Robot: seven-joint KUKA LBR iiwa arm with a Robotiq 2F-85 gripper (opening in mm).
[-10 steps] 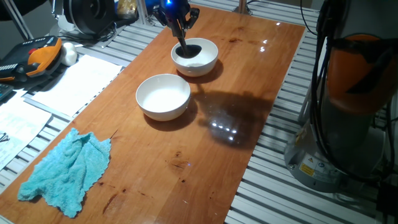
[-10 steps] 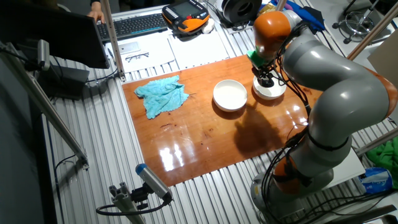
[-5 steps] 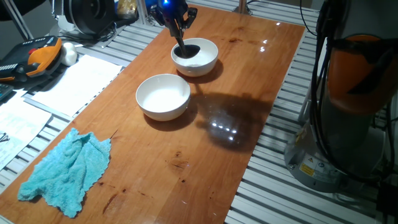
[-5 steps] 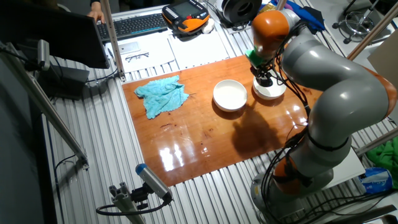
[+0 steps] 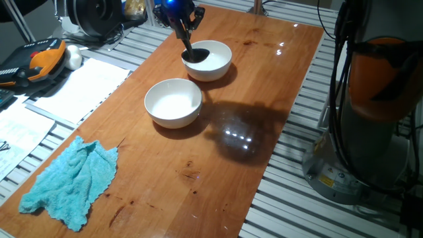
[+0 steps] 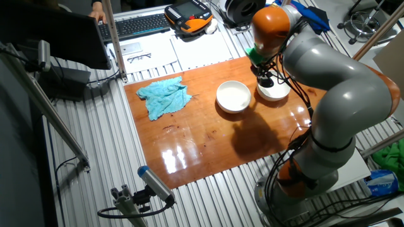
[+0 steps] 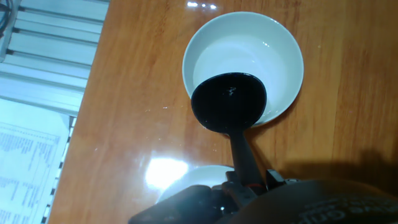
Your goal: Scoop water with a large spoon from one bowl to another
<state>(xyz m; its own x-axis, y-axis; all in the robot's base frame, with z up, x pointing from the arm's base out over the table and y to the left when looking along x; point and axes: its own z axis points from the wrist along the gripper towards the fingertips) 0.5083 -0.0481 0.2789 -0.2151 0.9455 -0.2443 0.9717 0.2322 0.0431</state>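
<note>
My gripper [image 5: 183, 22] is shut on the handle of the black ladle [image 5: 195, 53]. It holds the ladle's head just above the far white bowl [image 5: 215, 66], at the rim that faces the near white bowl [image 5: 173, 102]. In the hand view the ladle head [image 7: 229, 102] hangs over the bowl's [image 7: 273, 56] lower rim, with a glint of water in it. The gripper [image 7: 249, 184] sits at the bottom edge, around the handle. Water in the bowls barely shows against the white. The handle's red end is hidden. In the other fixed view the gripper [image 6: 264, 70] is above the far bowl [image 6: 278, 93].
A teal cloth [image 5: 69, 182] lies at the near left of the wooden table [image 5: 264, 86]. Papers [image 5: 79, 89] and an orange-black device [image 5: 43, 59] lie on the slatted bench to the left. The arm's base [image 5: 377, 99] stands to the right.
The gripper has moved slightly to the left with the ladle. The ladle head has shifted slightly over the far bowl toward its rim on the near bowl's side.
</note>
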